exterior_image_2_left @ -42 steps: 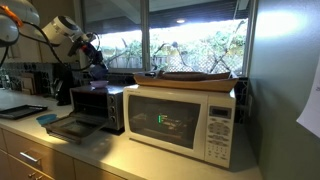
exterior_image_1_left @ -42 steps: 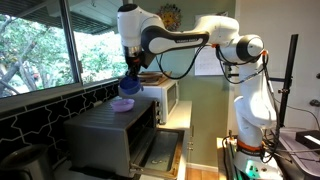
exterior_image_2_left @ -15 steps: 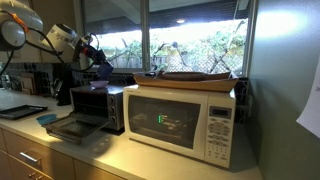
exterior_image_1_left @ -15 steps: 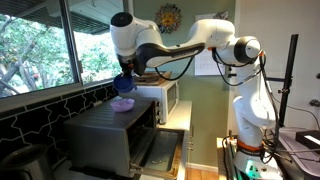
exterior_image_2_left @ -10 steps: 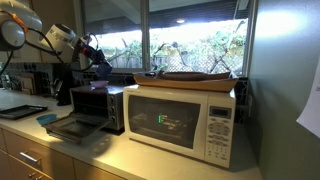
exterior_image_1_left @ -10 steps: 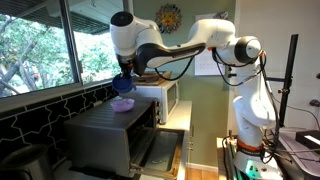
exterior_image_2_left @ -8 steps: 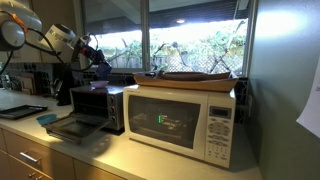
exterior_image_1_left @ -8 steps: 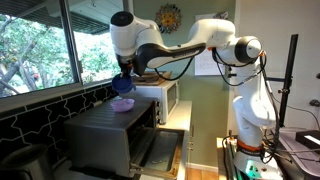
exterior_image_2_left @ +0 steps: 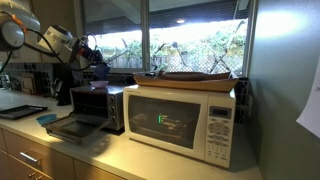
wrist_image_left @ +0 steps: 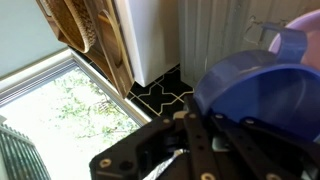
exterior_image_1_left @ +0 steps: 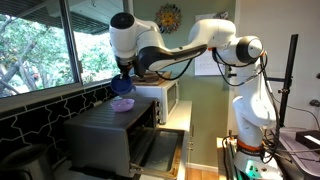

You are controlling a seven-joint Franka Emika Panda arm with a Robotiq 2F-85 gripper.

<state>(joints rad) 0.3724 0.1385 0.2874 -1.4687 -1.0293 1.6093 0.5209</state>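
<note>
My gripper (exterior_image_1_left: 122,82) is shut on a blue cup (exterior_image_1_left: 125,88), held in the air just above a purple bowl (exterior_image_1_left: 122,104) on top of the grey toaster oven (exterior_image_1_left: 108,135). From the opposite side, an exterior view shows the gripper (exterior_image_2_left: 94,62) and the blue cup (exterior_image_2_left: 99,70) over the toaster oven (exterior_image_2_left: 100,105). The wrist view shows the blue cup (wrist_image_left: 262,88) on the right, its handle toward the top, clamped at the gripper (wrist_image_left: 200,122). A sliver of the purple bowl (wrist_image_left: 308,18) shows at the upper right edge.
A white microwave (exterior_image_2_left: 185,120) stands beside the toaster oven with a wooden tray (exterior_image_2_left: 190,76) on top. The oven's door (exterior_image_2_left: 65,127) hangs open over the counter. A window (exterior_image_1_left: 40,45) and black tiled wall (exterior_image_1_left: 40,115) run behind. The arm's base (exterior_image_1_left: 250,110) stands past the counter's end.
Since the earliest frames the gripper and cup have shifted toward the window, at about the same height over the bowl. In the last second it has barely moved.
</note>
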